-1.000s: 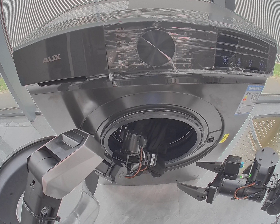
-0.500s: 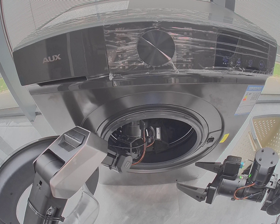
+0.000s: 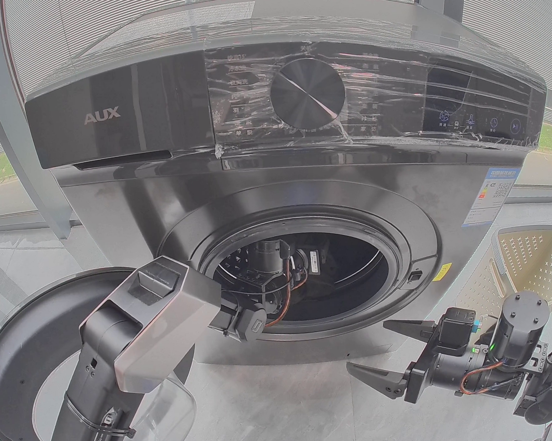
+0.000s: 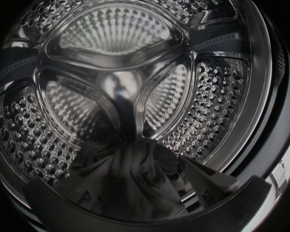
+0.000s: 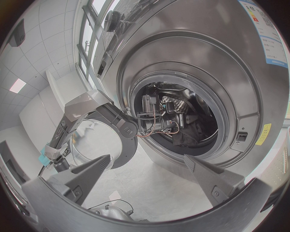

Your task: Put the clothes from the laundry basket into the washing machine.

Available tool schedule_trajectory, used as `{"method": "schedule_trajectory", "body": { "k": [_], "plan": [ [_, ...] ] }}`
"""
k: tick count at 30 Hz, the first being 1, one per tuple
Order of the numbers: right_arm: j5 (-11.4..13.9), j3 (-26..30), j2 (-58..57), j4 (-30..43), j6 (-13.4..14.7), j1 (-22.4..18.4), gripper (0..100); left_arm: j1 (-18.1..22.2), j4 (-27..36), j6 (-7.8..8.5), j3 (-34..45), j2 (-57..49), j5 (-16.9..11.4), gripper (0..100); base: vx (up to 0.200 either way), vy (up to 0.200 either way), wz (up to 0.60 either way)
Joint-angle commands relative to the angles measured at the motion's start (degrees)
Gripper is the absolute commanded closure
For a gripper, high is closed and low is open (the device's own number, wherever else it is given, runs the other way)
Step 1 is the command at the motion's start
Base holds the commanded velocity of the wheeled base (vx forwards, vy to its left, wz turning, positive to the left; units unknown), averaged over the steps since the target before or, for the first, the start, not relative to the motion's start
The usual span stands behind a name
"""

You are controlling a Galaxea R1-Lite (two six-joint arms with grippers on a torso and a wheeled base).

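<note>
Where left end effector [image 4: 130, 164] sits, dark garment [image 4: 127, 187]

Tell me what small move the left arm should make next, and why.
Probably draw the left gripper straight back out of the drum. Its fingers stand apart and the dark garment lies bunched on the drum floor between them, so nothing seems left to carry; backing out would free the arm.
</note>
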Motion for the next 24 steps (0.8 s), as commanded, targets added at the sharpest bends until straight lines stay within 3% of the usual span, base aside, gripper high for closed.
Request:
{"method": "schedule_trajectory", "body": {
  "k": [1, 7, 12, 19, 20, 24],
  "plan": [
    [0.0, 0.0, 0.1, 0.0, 0.0, 0.0, 0, -0.4, 1.7, 0.21, 4.9, -2.6, -0.6, 0, 0.000, 0.000, 0.00],
    [0.0, 0.2, 0.2, 0.0, 0.0, 0.0, 0, -0.9, 3.8, 0.47, 10.5, -3.2, -2.8, 0, 0.000, 0.000, 0.00],
    [0.0, 0.2, 0.2, 0.0, 0.0, 0.1, 0, -0.5, 5.0, 1.88, 8.4, -0.4, -3.0, 0, 0.000, 0.000, 0.00],
    [0.0, 0.1, 0.3, 0.0, 0.0, 0.2, 0, 0.2, 6.6, 1.97, 4.6, 2.1, -2.8, 0, 0.000, 0.000, 0.00],
    [0.0, 0.1, 0.2, 0.0, 0.0, 0.2, 0, 0.3, 6.6, 1.97, 4.4, 2.2, -2.6, 100, 0.000, 0.000, 0.00],
    [0.0, -0.1, 0.2, 0.0, 0.0, 0.2, 0, 0.3, 6.2, 1.79, 2.5, 2.3, -2.2, 100, 0.000, 0.000, 0.00]
  ]
}}
